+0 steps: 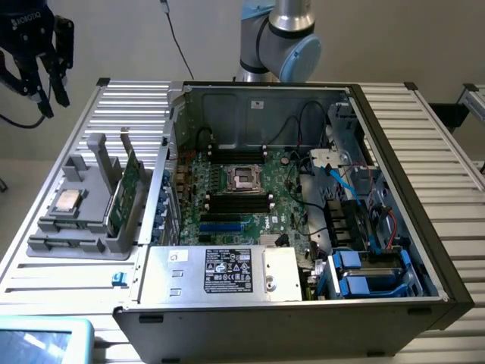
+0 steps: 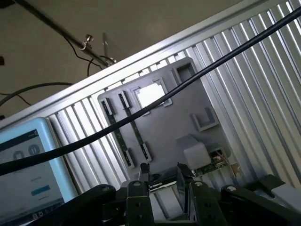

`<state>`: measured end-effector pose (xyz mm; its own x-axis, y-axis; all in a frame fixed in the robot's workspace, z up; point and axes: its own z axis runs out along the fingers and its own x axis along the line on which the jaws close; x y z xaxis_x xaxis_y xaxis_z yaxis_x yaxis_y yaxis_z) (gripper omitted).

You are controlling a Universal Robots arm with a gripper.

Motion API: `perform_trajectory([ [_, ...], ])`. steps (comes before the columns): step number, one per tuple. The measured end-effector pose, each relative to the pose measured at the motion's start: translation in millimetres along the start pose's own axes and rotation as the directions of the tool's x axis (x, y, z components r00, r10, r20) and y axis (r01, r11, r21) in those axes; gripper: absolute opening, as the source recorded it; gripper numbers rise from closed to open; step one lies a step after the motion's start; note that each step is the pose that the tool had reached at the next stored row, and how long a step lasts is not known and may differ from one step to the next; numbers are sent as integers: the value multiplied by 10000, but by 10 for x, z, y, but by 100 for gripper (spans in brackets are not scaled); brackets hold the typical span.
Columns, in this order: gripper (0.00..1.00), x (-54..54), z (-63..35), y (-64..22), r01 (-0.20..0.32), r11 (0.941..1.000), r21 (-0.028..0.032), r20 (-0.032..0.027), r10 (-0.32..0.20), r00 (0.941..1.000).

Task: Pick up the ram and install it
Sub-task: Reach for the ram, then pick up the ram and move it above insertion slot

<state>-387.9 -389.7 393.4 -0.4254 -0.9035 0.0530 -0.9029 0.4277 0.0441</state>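
The ram is two long thin sticks that sit in the narrow slots at the near end of a grey holder at the exterior view's left. In the wrist view the ram shows in the slots at the left of the holder. My black gripper hangs open in the air beyond the holder, well above the ram and apart from it. In the wrist view the gripper has nothing between its fingers. The motherboard's black memory slots lie inside the open computer case.
A square silver processor chip rests in the holder; it is bright in the wrist view. A black cable crosses in front of the wrist camera. A tablet lies at the ribbed table's near corner. Cables and drive bays crowd the case's right side.
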Motion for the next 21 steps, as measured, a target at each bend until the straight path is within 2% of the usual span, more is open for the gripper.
perform_trajectory([
  [4, 36, 0, 1, 0, 723, 9974, 37, -33, -723, 9974],
  [9, 36, 0, 2, 0, 1517, 9884, 75, -73, -1516, 9884],
  [21, 36, 0, 2, 1, 1534, 9881, 76, -74, -1534, 9881],
])
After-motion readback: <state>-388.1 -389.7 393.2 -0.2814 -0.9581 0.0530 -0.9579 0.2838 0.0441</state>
